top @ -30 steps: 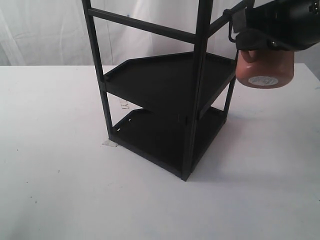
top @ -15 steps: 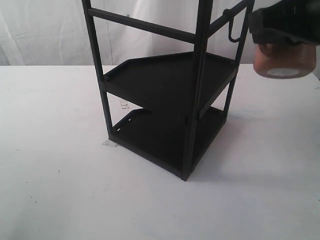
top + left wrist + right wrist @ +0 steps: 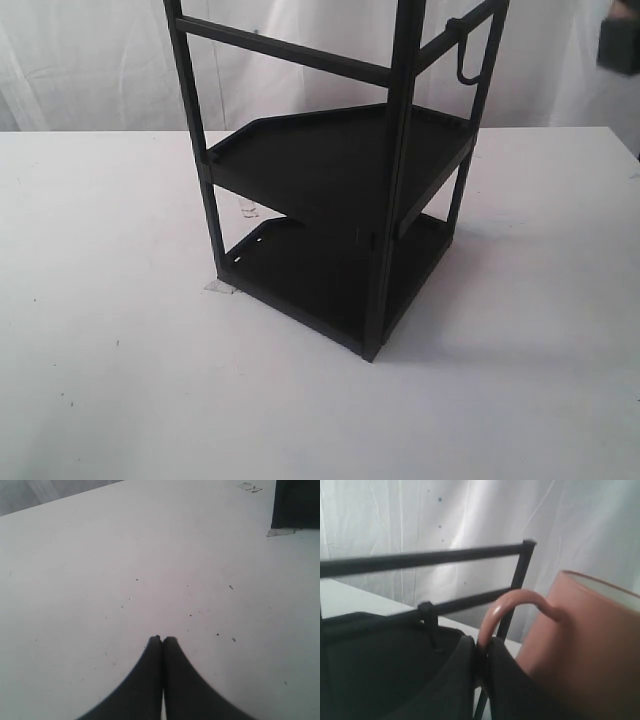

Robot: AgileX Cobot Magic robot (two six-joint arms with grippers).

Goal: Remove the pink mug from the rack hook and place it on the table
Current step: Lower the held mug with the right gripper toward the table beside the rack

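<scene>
Two fingers point(image 3: 455, 680) (right gripper point(image 3: 481, 649)) pinch the pink mug point(image 3: 585, 650) handle.

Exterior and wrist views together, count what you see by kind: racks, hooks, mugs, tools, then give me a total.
rack: 1
rack hook: 1
pink mug: 1
tools: 2 (left tool, right tool)
Total: 5
</scene>
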